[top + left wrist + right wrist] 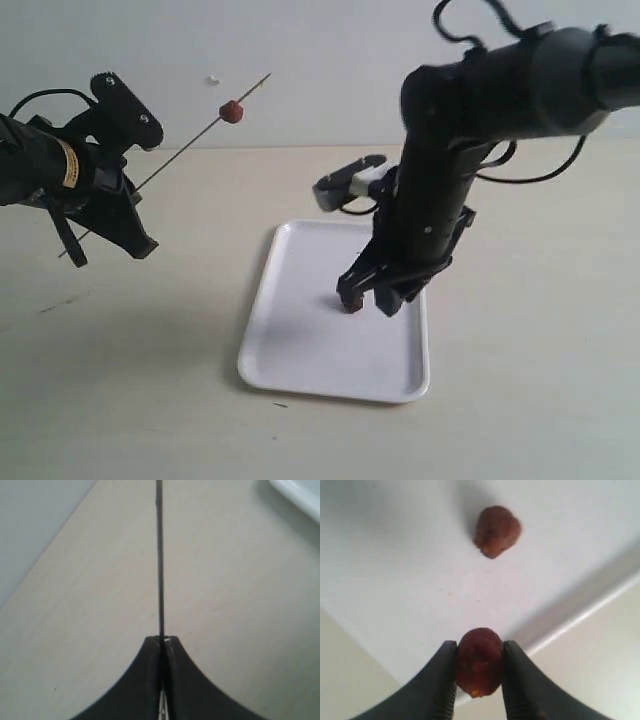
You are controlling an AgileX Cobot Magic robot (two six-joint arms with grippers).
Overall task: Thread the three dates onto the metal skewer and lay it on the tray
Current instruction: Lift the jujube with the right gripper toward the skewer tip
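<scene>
My left gripper [125, 195] is shut on the metal skewer [190, 145], holding it raised and slanted above the table on the left. One date [231, 111] is threaded near the skewer's upper tip. In the left wrist view the skewer [160, 555] runs straight out from the closed fingertips [162, 639]. My right gripper [365, 300] stands low over the white tray [300, 350], shut on a second date [479, 661], which sits squeezed between both fingers. A third date [496, 531] lies loose on the tray [395, 580] just beyond it.
The tray lies on a pale wooden table [530, 380], and one corner of it [300, 492] shows in the left wrist view. The right arm [470, 110] rises dark and bulky over the tray's far side. A white wall stands behind.
</scene>
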